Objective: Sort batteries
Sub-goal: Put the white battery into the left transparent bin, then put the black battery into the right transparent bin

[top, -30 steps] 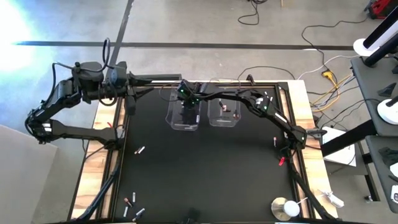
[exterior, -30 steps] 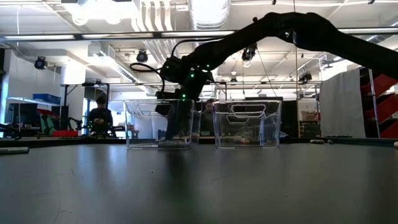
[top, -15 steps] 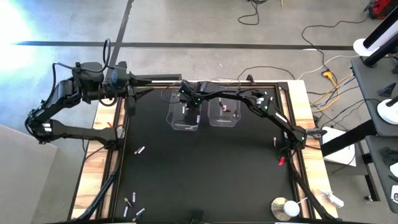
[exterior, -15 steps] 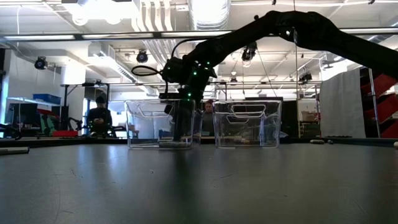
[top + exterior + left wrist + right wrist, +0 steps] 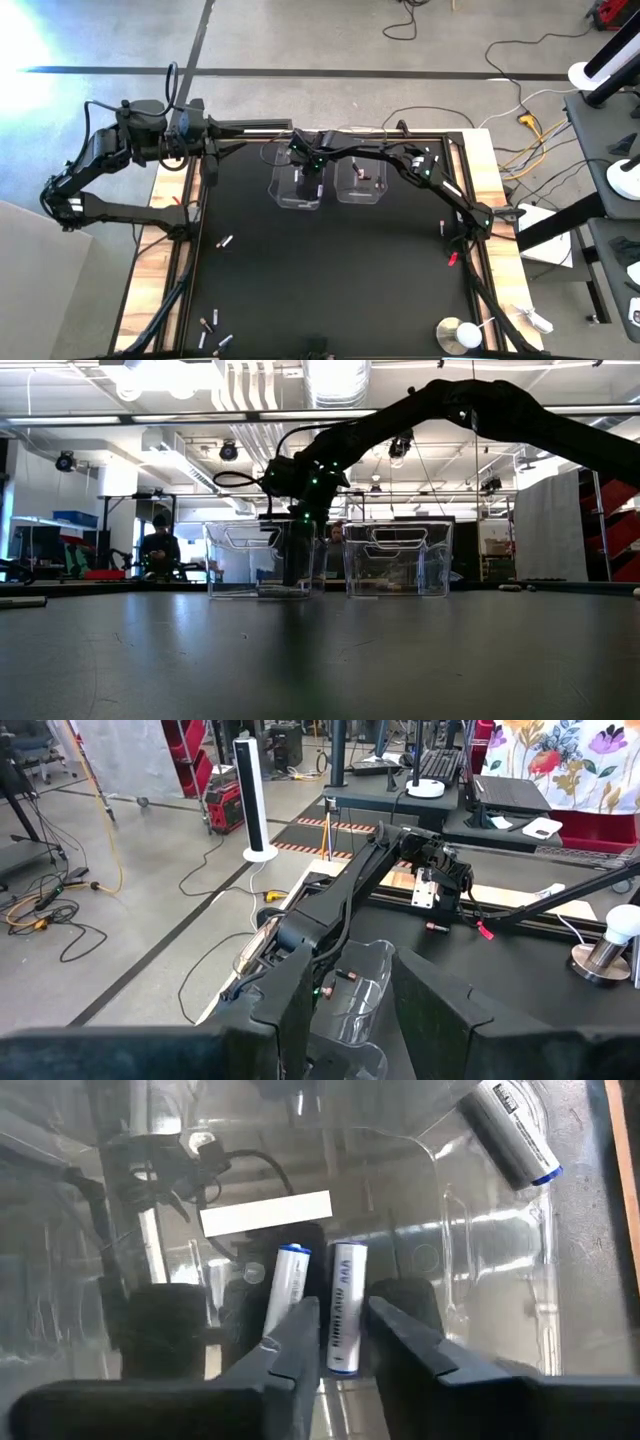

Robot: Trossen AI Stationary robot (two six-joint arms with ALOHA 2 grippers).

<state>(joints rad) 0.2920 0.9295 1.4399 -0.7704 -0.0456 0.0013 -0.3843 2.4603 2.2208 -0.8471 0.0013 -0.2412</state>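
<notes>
The right gripper (image 5: 340, 1342) reaches down into the left clear bin (image 5: 297, 187), one of two clear plastic bins standing side by side at the far edge of the black table (image 5: 330, 270). Its fingers (image 5: 290, 1345) stand narrowly apart around a silvery-white battery (image 5: 345, 1308) with a blue end, whose side reads "AAA" above a brand word too blurred to make out. Whether the pads still press on it cannot be told. A second white battery (image 5: 284, 1292) lies just beside it, touching or nearly so, and a third white battery (image 5: 512, 1130) with small unreadable print lies apart near the bin's wall, so three show in this bin.

The right clear bin (image 5: 361, 182) holds at least two small dark batteries with reddish ends (image 5: 362, 175); an exact count cannot be told.

On the open table, one loose battery (image 5: 226, 242) lies left of centre, and a cluster of about four (image 5: 213, 328) lies at the near left edge, mixed pale and dark.

The left gripper (image 5: 345, 995) waits raised off the far left corner of the table, its fingers (image 5: 290, 1005) partly apart and holding nothing.

A round white-topped metal disc (image 5: 458, 334) stands at the near right corner, and a red clip-like piece (image 5: 453, 258) sits by the right rail.
</notes>
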